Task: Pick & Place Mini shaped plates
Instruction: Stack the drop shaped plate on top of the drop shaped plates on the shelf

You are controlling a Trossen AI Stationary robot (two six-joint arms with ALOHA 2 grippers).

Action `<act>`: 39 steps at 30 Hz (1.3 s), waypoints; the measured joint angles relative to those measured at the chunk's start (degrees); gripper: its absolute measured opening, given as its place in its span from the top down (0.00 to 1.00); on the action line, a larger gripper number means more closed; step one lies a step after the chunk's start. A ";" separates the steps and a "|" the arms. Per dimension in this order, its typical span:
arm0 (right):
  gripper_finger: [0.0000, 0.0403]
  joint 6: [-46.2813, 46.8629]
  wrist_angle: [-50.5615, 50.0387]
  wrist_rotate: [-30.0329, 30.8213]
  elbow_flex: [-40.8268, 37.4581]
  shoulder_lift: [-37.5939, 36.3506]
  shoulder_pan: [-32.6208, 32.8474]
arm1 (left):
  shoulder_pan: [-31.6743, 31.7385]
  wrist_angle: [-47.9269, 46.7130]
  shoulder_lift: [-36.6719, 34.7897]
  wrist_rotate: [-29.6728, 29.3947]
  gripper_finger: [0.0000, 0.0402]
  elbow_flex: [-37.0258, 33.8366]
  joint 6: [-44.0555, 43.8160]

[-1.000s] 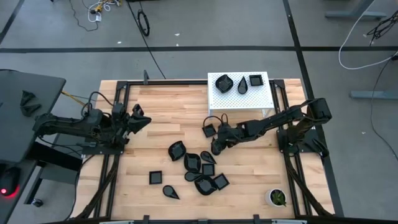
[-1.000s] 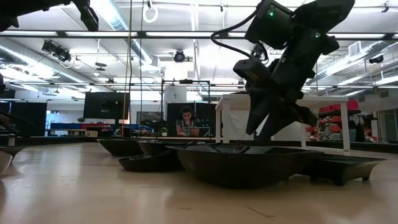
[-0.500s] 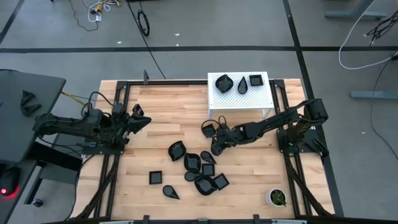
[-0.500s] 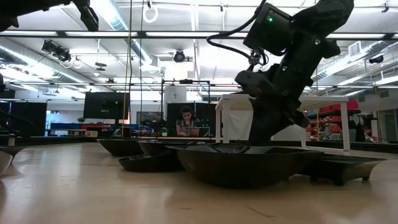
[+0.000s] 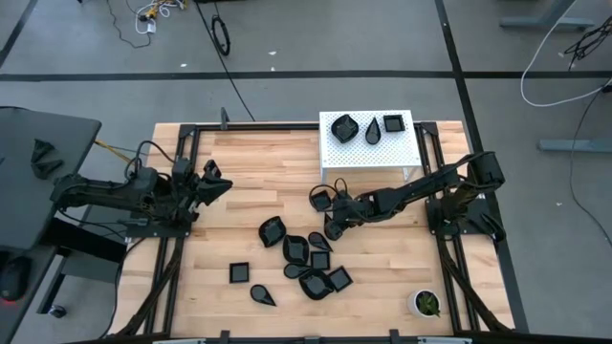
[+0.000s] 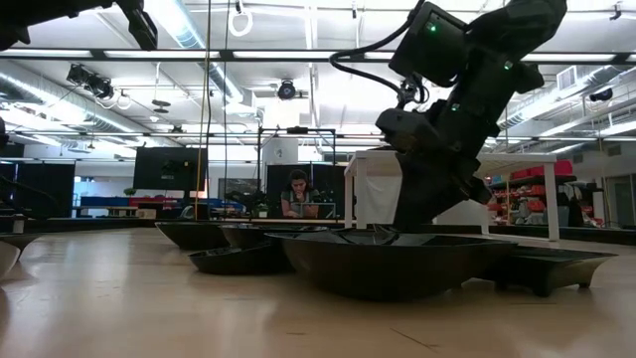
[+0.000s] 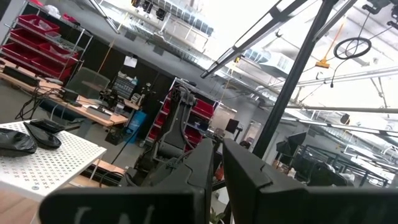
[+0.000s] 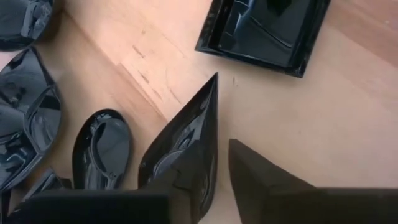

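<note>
Since a second ago, the right gripper [image 5: 330, 227] has dropped lower over the plates at the middle of the surface [image 5: 258, 182], its wrist tucked further down. Its fingers [image 8: 249, 174] now straddle the rim of a pointed black plate [image 8: 183, 149], one inside and one outside, though whether they pinch it yet I cannot tell. More mini shaped plates [image 5: 306, 258] lie clustered toward 6 o'clock of it, and three sit on the white perforated stand [image 5: 368, 148] at 12 o'clock. At 9 o'clock, the left gripper [image 5: 215, 183] waits clenched, empty.
</note>
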 joint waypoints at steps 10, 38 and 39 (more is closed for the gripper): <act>0.80 -2.16 0.66 0.55 0.00 0.00 0.45 | -0.01 -0.01 0.00 -0.01 0.90 -0.01 0.00; 0.92 -3.35 3.05 2.96 -0.04 2.84 0.82 | -0.02 0.00 0.00 0.00 0.90 0.00 0.00; 0.92 -3.35 3.12 3.06 -0.04 2.84 0.82 | -0.02 0.02 0.00 0.00 0.90 0.00 0.00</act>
